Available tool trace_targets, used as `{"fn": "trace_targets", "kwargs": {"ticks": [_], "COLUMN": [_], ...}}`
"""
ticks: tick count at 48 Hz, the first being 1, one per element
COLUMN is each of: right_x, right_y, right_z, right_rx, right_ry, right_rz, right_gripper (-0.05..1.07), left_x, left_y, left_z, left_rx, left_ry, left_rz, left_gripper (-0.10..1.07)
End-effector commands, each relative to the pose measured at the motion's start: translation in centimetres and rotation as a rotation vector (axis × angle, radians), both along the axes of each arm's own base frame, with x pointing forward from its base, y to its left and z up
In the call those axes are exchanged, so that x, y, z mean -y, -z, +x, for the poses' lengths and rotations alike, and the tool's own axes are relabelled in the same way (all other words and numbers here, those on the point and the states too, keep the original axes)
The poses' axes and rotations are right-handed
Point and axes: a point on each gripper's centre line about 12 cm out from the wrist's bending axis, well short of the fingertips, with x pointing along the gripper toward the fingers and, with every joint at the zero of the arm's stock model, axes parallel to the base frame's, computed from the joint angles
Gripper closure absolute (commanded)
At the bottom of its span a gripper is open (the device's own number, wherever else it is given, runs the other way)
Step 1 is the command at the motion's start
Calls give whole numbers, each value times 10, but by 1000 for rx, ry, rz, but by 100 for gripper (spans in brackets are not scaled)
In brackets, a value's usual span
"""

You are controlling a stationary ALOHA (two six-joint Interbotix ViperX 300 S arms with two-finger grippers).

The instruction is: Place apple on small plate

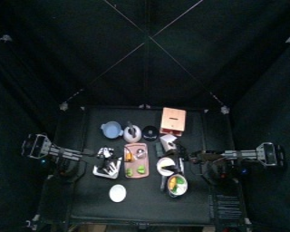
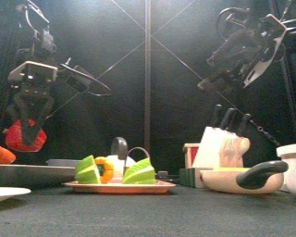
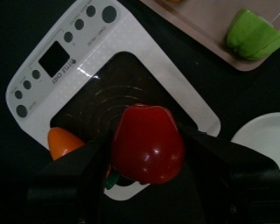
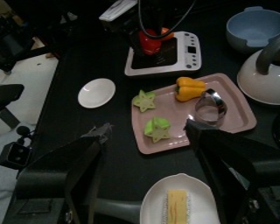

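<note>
Left hand (image 3: 149, 171) is clenching a red apple (image 3: 149, 147) between its two jaws; wrist view is showing the fruit wedged tight, stem end pointing away from the camera. Front view is showing that hand (image 2: 27, 125) hanging in the air over the desk's left side with the apple (image 2: 25, 137) in it, clear of everything below. Directly under it, per the left wrist view, is sitting a white scale-like device with a dark square top (image 3: 113, 83), and an orange object (image 3: 66, 142) is resting on that device just beside the apple's outline.

Small plate (image 1: 117, 192) is lying bare on the desk (image 1: 81, 204) near the front edge, left of centre, apart from the pink tray (image 1: 137, 161). Right wrist view is showing the same plate (image 4: 97, 92) beside the tray (image 4: 184, 114), not touching it. Tray is carrying green pieces (image 4: 160, 129), a yellow-orange piece (image 4: 192, 87) and a metal ring-shaped object (image 4: 209, 107).

Right hand (image 4: 149, 175) is hovering high over the right side, released, jaws spread wide with nothing between them. Below it a white frying pan with a yellow block (image 4: 178, 206) is sitting. White kettle (image 4: 269, 74) and pale blue bowl (image 4: 257, 26) are standing further back. Knife block (image 2: 222, 143) is showing in the front view, right of centre.
</note>
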Motion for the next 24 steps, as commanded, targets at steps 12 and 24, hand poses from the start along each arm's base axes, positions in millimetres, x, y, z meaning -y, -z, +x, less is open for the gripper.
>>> {"fn": "trace_targets", "kwargs": {"ticks": [12, 24], "right_x": [1, 2], "right_y": [-6, -6], "right_z": [1, 1], "right_rx": [20, 20], "right_ry": [3, 5], "right_rz": [-5, -2], "right_gripper": [4, 4], "left_x": [-1, 17], "left_y": [-18, -21], "left_z": [11, 24], "left_rx": [64, 127], "left_ry": [43, 264], "left_rz": [20, 36], "left_gripper": [20, 20]}}
